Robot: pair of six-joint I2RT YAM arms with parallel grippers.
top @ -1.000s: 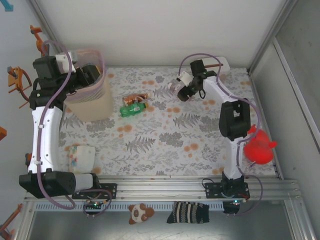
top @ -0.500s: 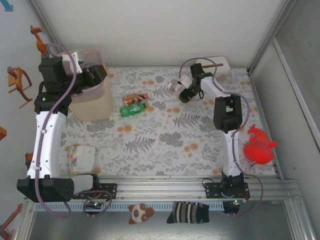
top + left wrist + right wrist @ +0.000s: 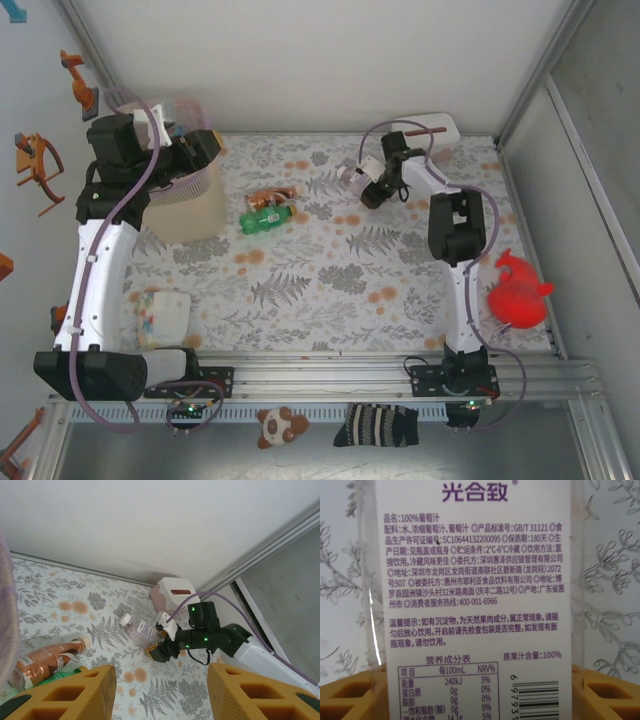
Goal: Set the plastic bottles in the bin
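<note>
Your R gripper (image 3: 368, 186) straddles the clear purple-label bottle (image 3: 475, 580), which lies far-centre on the table (image 3: 330, 275), well apart from the bin (image 3: 188, 215) at far left. The pads sit right at its sides, but the view's too close to tell if they're pinching. Risk: the hold looks near the base end, so slick, thin plastic may pivot or squirt out on lift. L gripper (image 3: 162, 695) hangs over the bin w/ jaws apart, empty. Watch for an arm clash at drop-off. Brown bottle (image 3: 270, 196) & green bottle (image 3: 264, 219) lie btwn.
</note>
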